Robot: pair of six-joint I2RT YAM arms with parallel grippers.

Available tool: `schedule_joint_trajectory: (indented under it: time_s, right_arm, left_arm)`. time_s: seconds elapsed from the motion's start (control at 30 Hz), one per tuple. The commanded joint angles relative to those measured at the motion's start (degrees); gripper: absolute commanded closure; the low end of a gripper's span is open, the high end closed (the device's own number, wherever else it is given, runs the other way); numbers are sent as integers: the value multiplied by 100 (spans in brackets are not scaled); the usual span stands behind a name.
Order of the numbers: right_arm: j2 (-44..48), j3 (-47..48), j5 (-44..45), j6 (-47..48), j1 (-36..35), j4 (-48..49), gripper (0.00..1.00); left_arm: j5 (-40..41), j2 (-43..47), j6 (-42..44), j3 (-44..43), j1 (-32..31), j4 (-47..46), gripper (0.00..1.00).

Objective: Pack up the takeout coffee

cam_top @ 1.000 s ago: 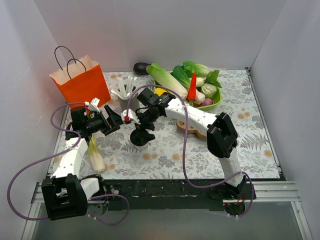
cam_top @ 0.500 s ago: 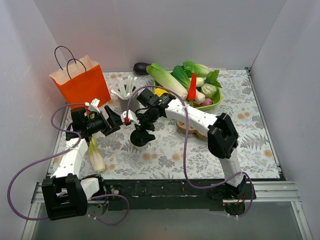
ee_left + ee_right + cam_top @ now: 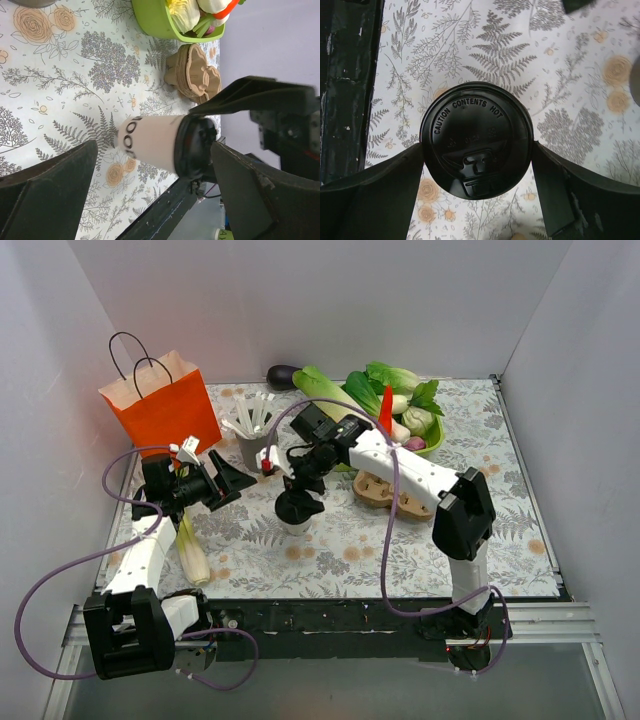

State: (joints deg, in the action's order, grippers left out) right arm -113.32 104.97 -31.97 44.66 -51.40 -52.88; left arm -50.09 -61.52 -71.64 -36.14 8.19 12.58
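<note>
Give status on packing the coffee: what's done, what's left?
Done: the right gripper is clamped on the black lid of the takeout coffee. In hand: the cup, upright, left of the pulp tray and not in a well. Left: carry it over, seat it in a well, release. The left gripper is open, holding nothing.

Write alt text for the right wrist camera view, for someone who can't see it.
Seen from directly above, the black lid of the takeout coffee, embossed CAUTION CONTENTS HOT, fills the middle, with the jaws of the right gripper touching its rim on both sides. Beneath lies a tablecloth printed with ferns and flowers.
</note>
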Motion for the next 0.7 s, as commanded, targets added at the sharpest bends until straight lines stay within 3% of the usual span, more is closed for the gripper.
schedule_joint_trajectory:
  time_s: [0.0, 0.4, 0.67]
  right_arm:
    - [635, -82, -196, -414, 463, -47, 32]
    - [1399, -19, -363, -845, 2124, -363, 33]
    - [2867, -1197, -424, -1249, 4425, -600, 35]
  left_arm:
    - [-124, -44, -61, -69, 43, -159, 2]
    - [-159, -264, -158, -165, 43, -273, 2]
    - [-194, -449, -202, -279, 69, -344, 2]
